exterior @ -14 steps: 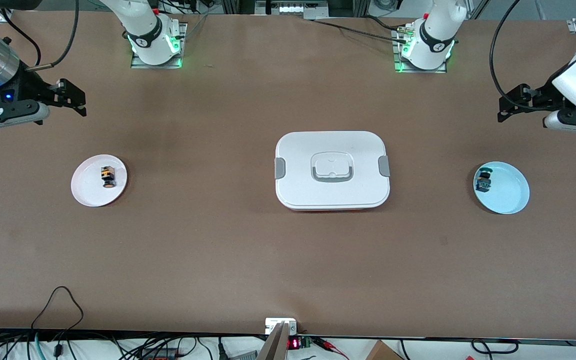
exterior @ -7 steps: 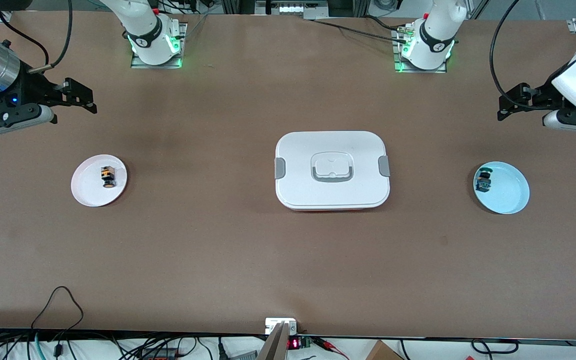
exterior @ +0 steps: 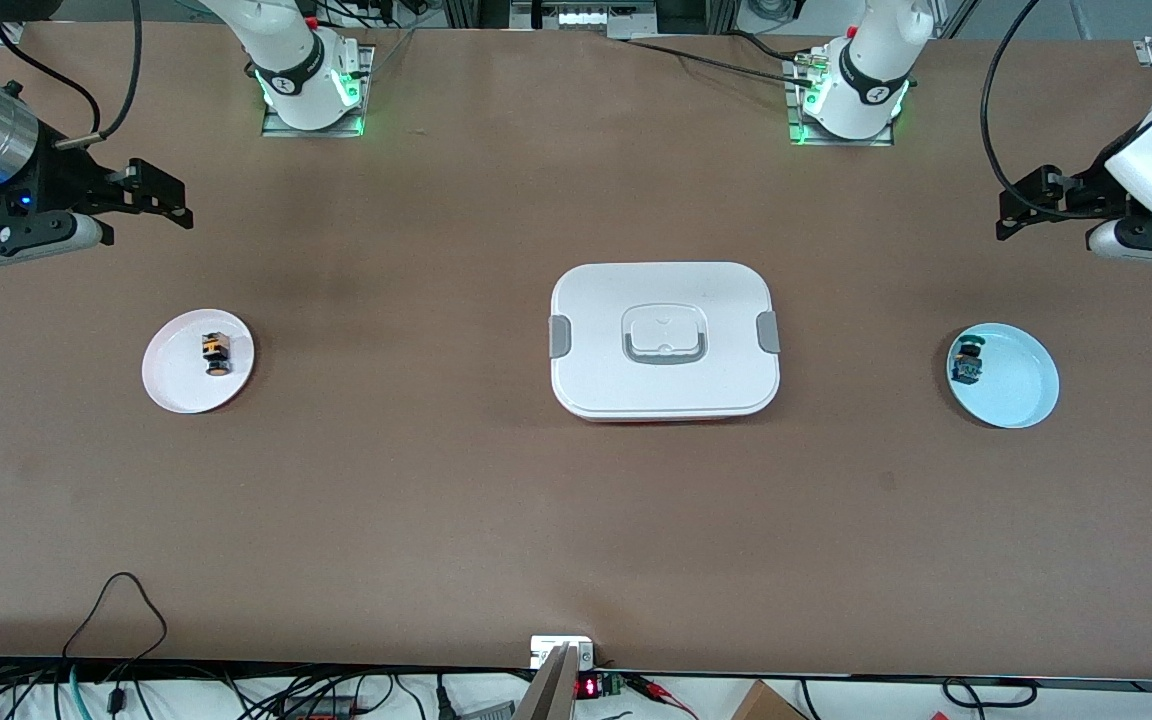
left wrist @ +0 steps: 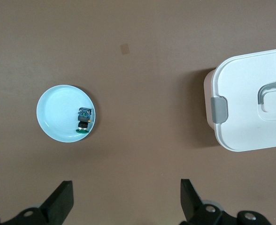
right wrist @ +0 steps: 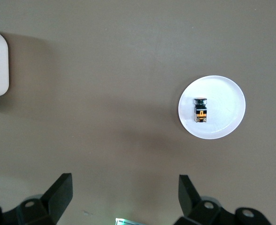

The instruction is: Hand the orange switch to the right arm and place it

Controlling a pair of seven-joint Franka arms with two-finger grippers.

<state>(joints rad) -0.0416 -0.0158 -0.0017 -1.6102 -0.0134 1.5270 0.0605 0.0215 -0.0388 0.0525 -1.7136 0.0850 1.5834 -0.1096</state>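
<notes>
The orange switch lies on a white plate toward the right arm's end of the table. It also shows in the right wrist view, on the same plate. My right gripper is open and empty, up over bare table at that end, apart from the plate; its own view shows the fingers wide apart. My left gripper is open and empty over bare table at the left arm's end; its own view shows nothing between the fingers.
A light blue plate at the left arm's end holds a tiny black piece with blue-green parts; both show in the left wrist view. A closed white box with grey latches sits mid-table.
My right gripper has shifted a little toward the table's middle and now holds still. The left arm, the switch and the plates have not moved.
</notes>
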